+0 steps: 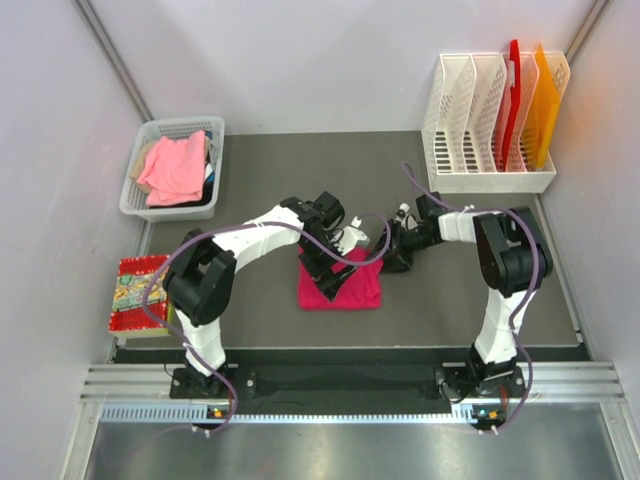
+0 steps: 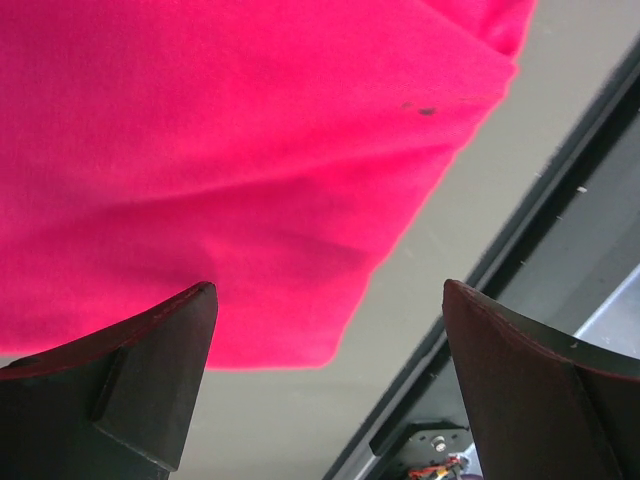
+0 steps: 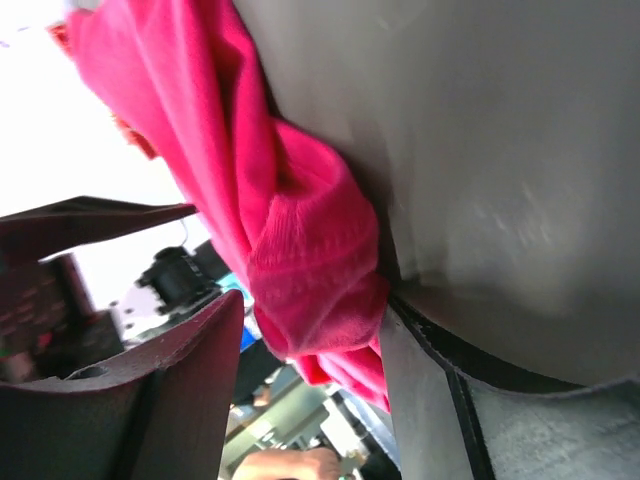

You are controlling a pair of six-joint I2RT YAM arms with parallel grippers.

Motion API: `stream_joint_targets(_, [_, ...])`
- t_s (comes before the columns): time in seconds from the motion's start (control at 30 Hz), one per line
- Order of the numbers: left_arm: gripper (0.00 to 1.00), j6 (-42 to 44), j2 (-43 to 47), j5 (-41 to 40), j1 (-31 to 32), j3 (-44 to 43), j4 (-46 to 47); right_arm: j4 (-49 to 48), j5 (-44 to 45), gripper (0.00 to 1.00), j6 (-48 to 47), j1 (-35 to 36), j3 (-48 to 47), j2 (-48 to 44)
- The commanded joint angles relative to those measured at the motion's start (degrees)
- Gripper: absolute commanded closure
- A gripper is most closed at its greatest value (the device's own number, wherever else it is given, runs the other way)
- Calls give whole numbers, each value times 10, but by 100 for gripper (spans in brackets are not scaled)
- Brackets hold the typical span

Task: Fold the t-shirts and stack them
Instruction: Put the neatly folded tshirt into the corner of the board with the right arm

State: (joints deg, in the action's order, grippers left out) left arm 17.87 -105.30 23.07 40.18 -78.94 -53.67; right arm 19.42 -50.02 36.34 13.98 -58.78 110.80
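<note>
- While my left gripper [image 1: 328,278] hangs over the magenta shirt [image 1: 350,292], its jaws stand wide apart with nothing between them.
- Seen from my left wrist, the shirt [image 2: 250,150] fills the upper part of the view. A rounded corner of it lies below the gap between my two dark fingertips [image 2: 165,350], and grey table [image 2: 420,300] shows beside it.
- Two small dark specks [image 2: 420,108] sit on the cloth near its folded edge.
- The shirt lies folded into a rough square in the middle of the grey table [image 1: 450,300], between my two arms.
- My right gripper [image 1: 397,250] is low at the shirt's far right corner, jaws apart.
- From my right wrist, a bunched roll of the magenta cloth [image 3: 300,250] lies just past the fingertips [image 3: 200,340] against the table. I cannot tell whether either one touches it.
- A salmon shirt [image 1: 175,165] sits on top of other cloth in the white basket [image 1: 135,195] at the far left corner.
- A white rack [image 1: 470,110] at the far right holds a red board [image 1: 512,95] and an orange board [image 1: 543,105] upright.
- A red patterned box [image 1: 135,295] lies at the left edge; its print is too small to read.
</note>
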Motion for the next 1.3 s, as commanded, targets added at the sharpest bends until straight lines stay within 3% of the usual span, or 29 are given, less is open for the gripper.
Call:
stream_joint_targets(0.0, [1, -9, -21, -9, 0, 4, 41, -139, -5, 44, 50, 0, 18, 35])
stream_joint_targets(0.23, [1, -13, -38, -7, 1, -20, 45, -221, -10, 44, 104, 12, 27, 63])
stream_joint_targets(0.47, [1, -7, -47, -16, 2, -47, 38, -194, 8, 46, 94, 54, -25, 76])
stream_joint_targets(0.63, [1, -5, -47, -22, 2, -57, 37, -123, 26, 49, 66, 96, -80, 91])
stream_joint_targets(0.7, [1, -4, -43, -22, 2, -55, 36, -114, 32, 53, 63, 105, -93, 97])
stream_joint_targets(1.0, [1, 9, -11, -38, 0, -27, 30, -60, 50, 100, 40, 117, -122, 101])
stream_joint_targets(1.27, [1, 32, 54, -52, -66, -34, -18, 33, 125, 100, 2, 65, -110, 4])
